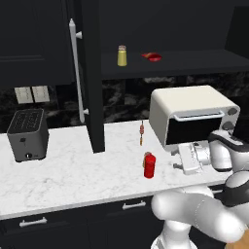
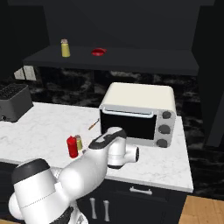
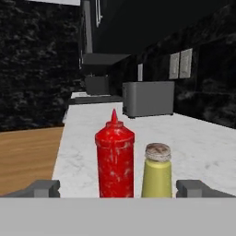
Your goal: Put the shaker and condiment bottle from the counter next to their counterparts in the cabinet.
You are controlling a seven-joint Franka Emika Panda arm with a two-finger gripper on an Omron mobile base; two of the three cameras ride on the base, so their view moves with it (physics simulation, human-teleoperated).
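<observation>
Two items, the red bottle (image 3: 115, 159) and yellow shaker (image 3: 157, 171), stand close together near the counter's (image 1: 73, 170) front edge; the hand (image 3: 117, 188) is released, fingers spread short of both.

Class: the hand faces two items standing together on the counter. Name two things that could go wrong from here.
1. The red squeeze bottle and the small yellow shaker stand side by side ahead of the open hand's fingertips; closing may catch both or topple one.
2. The bottle stands near the white marble counter's front edge; a nudge could push it off.
</observation>
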